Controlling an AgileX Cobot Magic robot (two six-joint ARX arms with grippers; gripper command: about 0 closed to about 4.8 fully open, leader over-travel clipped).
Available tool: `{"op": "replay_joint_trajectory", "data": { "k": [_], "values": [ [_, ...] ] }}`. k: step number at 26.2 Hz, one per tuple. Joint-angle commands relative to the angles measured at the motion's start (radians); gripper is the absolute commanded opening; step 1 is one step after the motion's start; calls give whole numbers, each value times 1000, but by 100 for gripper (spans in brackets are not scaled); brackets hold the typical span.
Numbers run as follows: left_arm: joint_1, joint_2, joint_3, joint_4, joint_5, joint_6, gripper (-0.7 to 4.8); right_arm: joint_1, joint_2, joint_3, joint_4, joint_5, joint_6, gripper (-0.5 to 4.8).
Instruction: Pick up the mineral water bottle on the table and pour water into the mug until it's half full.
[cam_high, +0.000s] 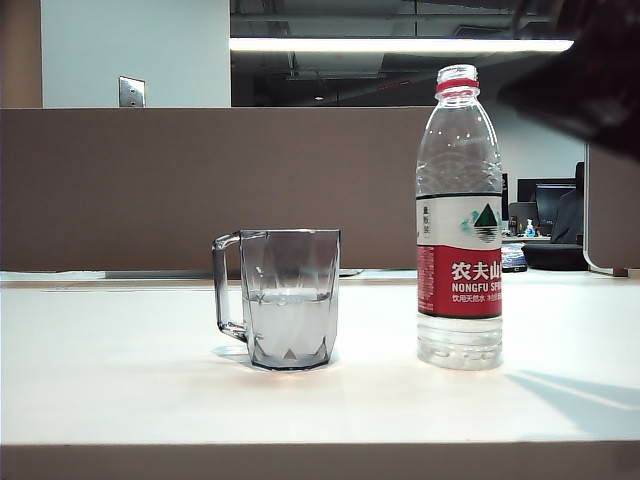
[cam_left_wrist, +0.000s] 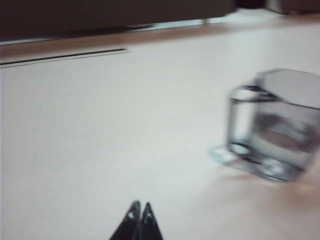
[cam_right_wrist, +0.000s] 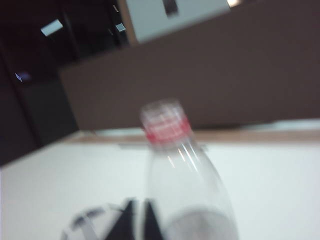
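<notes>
The mineral water bottle (cam_high: 460, 220) stands upright and uncapped on the white table (cam_high: 120, 370), with a little water at its bottom. To its left stands the mug (cam_high: 290, 300), handle to the left, with water (cam_high: 290, 325) up to about half its height. My right gripper (cam_right_wrist: 139, 202) is raised beside the bottle's shoulder (cam_right_wrist: 175, 165), its tips nearly together with nothing between them; the mug's rim (cam_right_wrist: 82, 222) shows below. A dark blur of the right arm (cam_high: 585, 75) hangs to the right of the bottle's top. My left gripper (cam_left_wrist: 140, 205) is shut and empty, low over bare table, well apart from the mug (cam_left_wrist: 280, 125).
A brown partition wall (cam_high: 150, 190) runs behind the table. The brown front edge (cam_high: 300, 462) of the table is near the camera. An office with desks and monitors (cam_high: 550, 205) shows far behind at the right.
</notes>
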Motion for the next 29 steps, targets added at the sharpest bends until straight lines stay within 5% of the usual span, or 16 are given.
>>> {"op": "replay_joint_trajectory", "data": {
  "k": [1,8,15,21,27,29],
  "values": [
    [107,-31,3,12,1,0,-5,0,-105,-4,31,-71,55,-8],
    [224,-112,3,21,1,0,-5,0,-299,-3,-36,-97,109,-9],
    [285,-112,3,20,2,0,-5,-1,-493,7,-182,21,108,-9],
    [365,-112,3,20,1,0,-5,-2,-784,83,-646,61,46,-9],
    [394,-112,3,20,1,0,-5,-2,-1143,187,-1210,236,-85,-8],
    [394,-112,3,20,3,0,-5,-10,-1125,200,-1233,291,-87,-8]
  ]
}}
